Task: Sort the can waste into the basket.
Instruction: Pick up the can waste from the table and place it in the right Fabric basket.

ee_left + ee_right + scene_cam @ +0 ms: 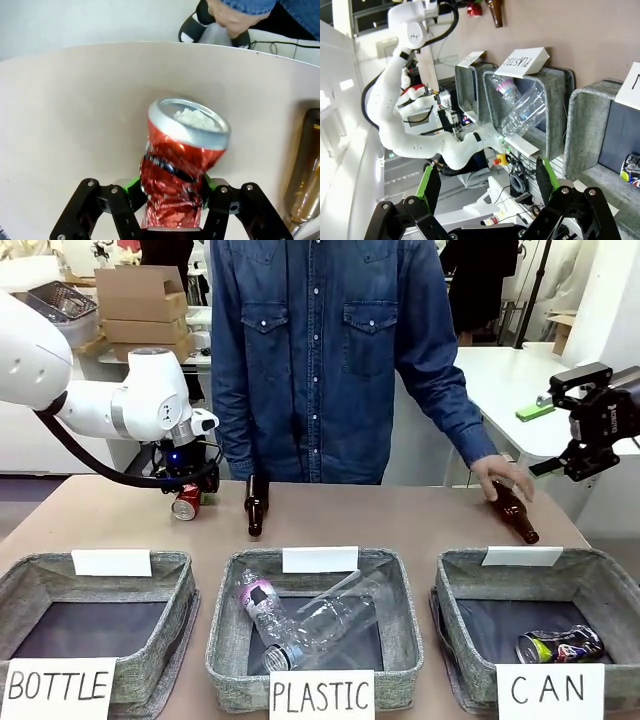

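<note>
The red can (180, 165), crumpled and with its silver top tipped toward the camera, is clamped low on its body between the green pads (132, 184) of the left gripper (170, 195), at the lower middle of the left wrist view. In the front view this pair hangs at the left middle of the frame, low over the far part of the table (380, 520); whether the can touches the tabletop cannot be told. Just to its right a brown bottle (256, 505) lies on the table. The blue can (560, 645) lies on its side inside the CAN basket (450, 585) at the lower right of the frame. Above that basket, a person's hand (503, 478) rests on a second brown bottle (516, 513) that lies on the table. The right gripper (487, 182) hangs at the right edge of the front view, off beyond the table, its jaws spread wide with nothing between them. The PLASTIC basket (225, 640) at bottom centre holds clear plastic bottles (305, 620), and the BOTTLE basket (180, 590) sits at bottom left.
</note>
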Controlling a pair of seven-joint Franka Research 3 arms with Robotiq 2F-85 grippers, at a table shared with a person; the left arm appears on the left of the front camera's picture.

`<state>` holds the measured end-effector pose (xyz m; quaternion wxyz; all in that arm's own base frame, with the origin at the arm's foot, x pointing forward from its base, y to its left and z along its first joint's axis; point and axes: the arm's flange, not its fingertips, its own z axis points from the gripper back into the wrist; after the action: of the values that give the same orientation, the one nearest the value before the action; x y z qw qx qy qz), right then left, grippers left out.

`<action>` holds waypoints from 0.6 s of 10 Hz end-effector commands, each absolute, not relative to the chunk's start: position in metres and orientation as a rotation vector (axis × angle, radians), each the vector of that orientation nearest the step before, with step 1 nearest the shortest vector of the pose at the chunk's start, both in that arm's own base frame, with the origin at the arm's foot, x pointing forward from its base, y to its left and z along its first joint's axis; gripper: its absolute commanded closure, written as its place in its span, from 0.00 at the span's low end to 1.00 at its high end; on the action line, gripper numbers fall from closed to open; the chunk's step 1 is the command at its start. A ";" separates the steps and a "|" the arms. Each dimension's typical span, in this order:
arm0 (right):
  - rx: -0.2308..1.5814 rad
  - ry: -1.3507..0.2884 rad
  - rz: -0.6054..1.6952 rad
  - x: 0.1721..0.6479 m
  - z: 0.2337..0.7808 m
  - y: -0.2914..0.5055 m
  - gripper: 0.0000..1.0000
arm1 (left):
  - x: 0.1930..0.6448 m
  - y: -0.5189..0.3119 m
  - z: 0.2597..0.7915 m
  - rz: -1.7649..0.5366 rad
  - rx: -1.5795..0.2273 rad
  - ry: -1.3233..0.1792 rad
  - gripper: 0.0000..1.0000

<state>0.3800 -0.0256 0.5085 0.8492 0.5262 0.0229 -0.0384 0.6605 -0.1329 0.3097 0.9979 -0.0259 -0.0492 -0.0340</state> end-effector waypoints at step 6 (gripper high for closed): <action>1.110 0.039 -0.062 0.381 0.511 -0.028 0.00 | 0.592 -0.102 0.379 -0.310 -0.045 -0.106 1.00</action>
<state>0.3801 -0.0257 0.5085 0.8492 0.5261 0.0228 -0.0384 0.6269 -0.1190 0.3603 0.9936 -0.0217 -0.0613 -0.0918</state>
